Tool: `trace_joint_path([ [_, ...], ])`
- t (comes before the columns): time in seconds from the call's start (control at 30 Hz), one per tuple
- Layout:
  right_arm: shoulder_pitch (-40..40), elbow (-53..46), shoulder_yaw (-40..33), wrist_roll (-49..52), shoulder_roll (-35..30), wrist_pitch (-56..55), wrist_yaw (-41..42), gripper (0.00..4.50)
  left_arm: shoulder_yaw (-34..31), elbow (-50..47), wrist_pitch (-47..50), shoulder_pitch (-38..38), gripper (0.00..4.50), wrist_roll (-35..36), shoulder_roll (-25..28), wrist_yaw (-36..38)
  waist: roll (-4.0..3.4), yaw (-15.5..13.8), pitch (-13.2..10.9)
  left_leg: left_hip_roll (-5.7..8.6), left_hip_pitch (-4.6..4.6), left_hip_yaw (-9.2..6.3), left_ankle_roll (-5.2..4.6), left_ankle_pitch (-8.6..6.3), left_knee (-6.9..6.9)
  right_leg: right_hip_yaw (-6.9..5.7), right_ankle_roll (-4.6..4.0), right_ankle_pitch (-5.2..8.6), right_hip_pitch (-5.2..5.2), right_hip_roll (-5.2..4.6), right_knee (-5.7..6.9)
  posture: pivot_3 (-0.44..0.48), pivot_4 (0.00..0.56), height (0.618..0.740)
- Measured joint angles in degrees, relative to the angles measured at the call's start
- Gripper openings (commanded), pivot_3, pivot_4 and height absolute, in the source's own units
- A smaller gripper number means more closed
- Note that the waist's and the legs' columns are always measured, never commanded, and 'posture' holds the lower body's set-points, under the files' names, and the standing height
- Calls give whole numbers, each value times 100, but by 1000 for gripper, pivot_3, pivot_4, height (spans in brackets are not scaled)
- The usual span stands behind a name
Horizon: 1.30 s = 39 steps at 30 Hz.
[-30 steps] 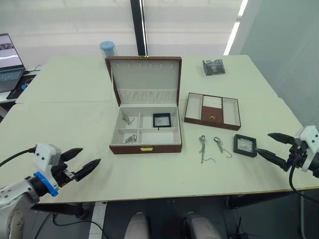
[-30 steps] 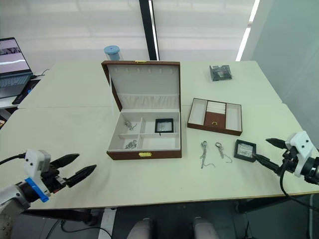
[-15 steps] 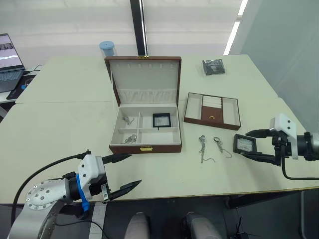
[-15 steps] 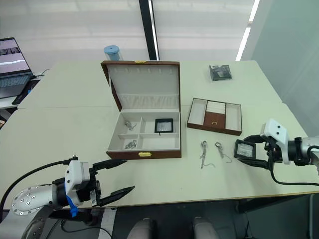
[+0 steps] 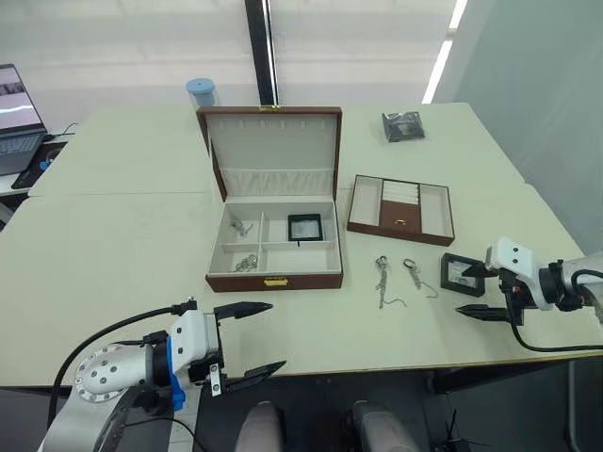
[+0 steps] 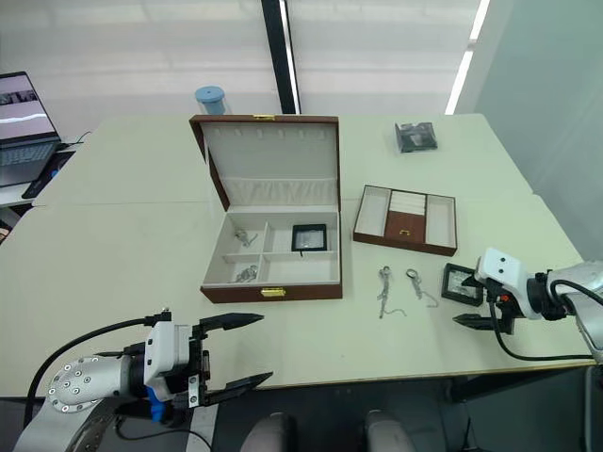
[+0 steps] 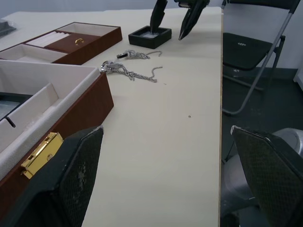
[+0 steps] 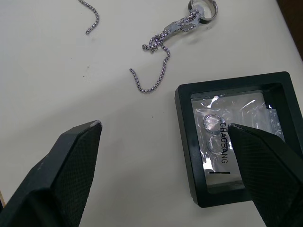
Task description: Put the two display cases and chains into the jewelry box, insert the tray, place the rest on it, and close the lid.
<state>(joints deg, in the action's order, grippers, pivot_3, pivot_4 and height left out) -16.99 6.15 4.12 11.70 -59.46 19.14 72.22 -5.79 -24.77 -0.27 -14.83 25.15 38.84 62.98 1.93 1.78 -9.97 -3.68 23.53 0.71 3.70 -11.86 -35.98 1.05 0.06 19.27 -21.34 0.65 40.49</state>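
bright even overhead light, soft shadows, sharp views

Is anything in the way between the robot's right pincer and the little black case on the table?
Nothing visible blocks it. The right pincer is open and already straddles the display case, one finger over its window and the other over bare table. The nearest chain lies beside the case, not touching it.

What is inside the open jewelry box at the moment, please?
The jewelry box holds one display case in a right-hand compartment and chains in the small left compartments. Its front wall hides part of the nearest compartments' floor.
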Motion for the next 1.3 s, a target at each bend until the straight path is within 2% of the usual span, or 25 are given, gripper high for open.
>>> trace_joint_path([
  [0.03,-19,61,12,-42,21,-32,1,4500,1,0,4,5,4483,2,-17,-28,0,-2,0,1,0,0,0,0,0,1,0,0,0,0,0,0,150,740],
  [0.13,-55,203,32,-151,130,-115,-18,3920,28,5,-4,5,4500,2,-45,-98,0,-2,0,1,0,0,0,0,-1,1,0,0,0,1,0,0,150,740],
  [0.3,-167,321,39,-227,206,-208,-86,2283,50,56,-58,-72,4500,-4,-56,-103,0,-1,0,0,-1,0,0,0,0,0,0,0,0,2,1,0,150,740],
  [0.6,-175,372,39,-340,305,-336,-147,15,89,81,-145,-119,4500,-5,-56,-98,-1,-6,1,1,-1,0,0,0,-1,1,0,0,1,2,1,0,150,740],
  [1.0,-175,370,30,-332,307,-339,-149,12,107,222,-196,-101,4500,-6,-56,-93,-1,-6,1,1,-1,0,0,0,-1,1,0,0,1,2,1,0,150,740],
  [1.2,-275,67,-22,-109,307,220,-118,12,107,248,-316,-89,4500,-39,-58,-106,-2,1,0,-1,-1,-2,0,0,-1,2,-1,0,0,2,2,0,150,740],
  [1.3,-568,-272,-65,94,314,513,-115,12,107,263,-379,-142,4500,-57,-142,-173,-9,9,-4,-1,-3,-6,0,0,0,6,-1,0,-1,2,3,0,150,740],
])
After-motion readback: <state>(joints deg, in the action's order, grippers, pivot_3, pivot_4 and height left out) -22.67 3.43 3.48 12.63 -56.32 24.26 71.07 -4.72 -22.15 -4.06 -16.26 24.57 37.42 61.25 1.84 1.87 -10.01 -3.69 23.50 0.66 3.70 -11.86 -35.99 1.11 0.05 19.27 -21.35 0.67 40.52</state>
